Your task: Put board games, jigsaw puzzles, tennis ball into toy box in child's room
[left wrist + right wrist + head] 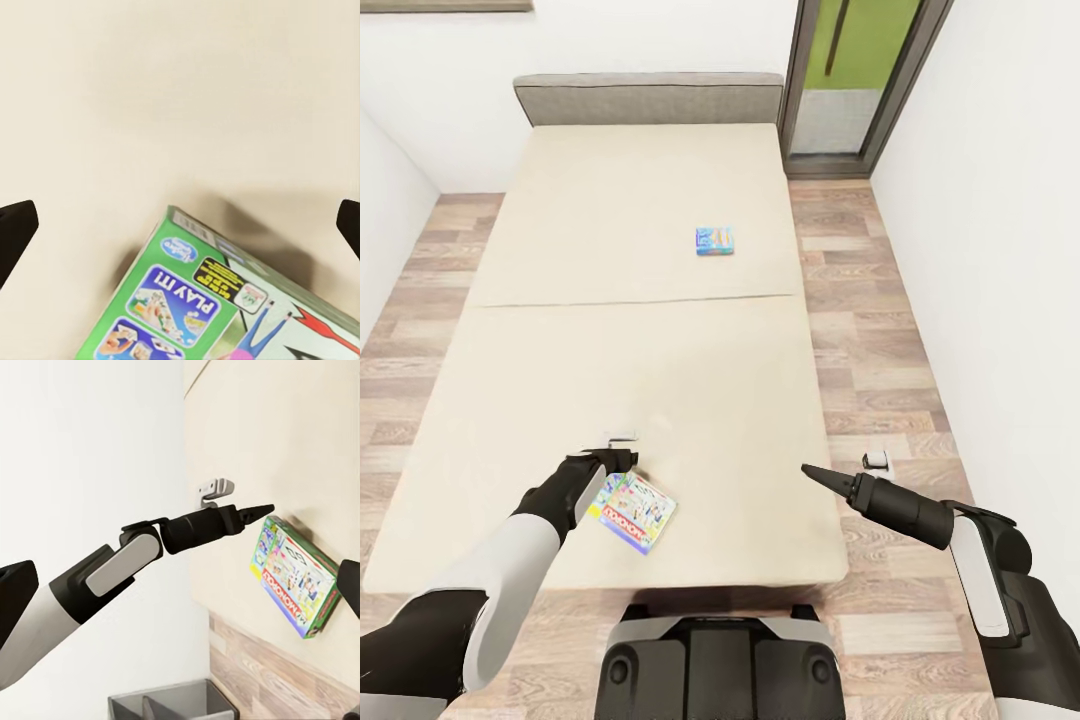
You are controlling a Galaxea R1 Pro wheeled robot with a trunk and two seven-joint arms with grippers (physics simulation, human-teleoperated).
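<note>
Green-edged board game (636, 512) on cream bed (610, 230), under wide-spread left pincer (622, 461); right pincer (818, 473) wide open.

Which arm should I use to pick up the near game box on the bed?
Left. The left gripper hangs right over the near game box with fingers spread. The right gripper is well off to the side.
</note>
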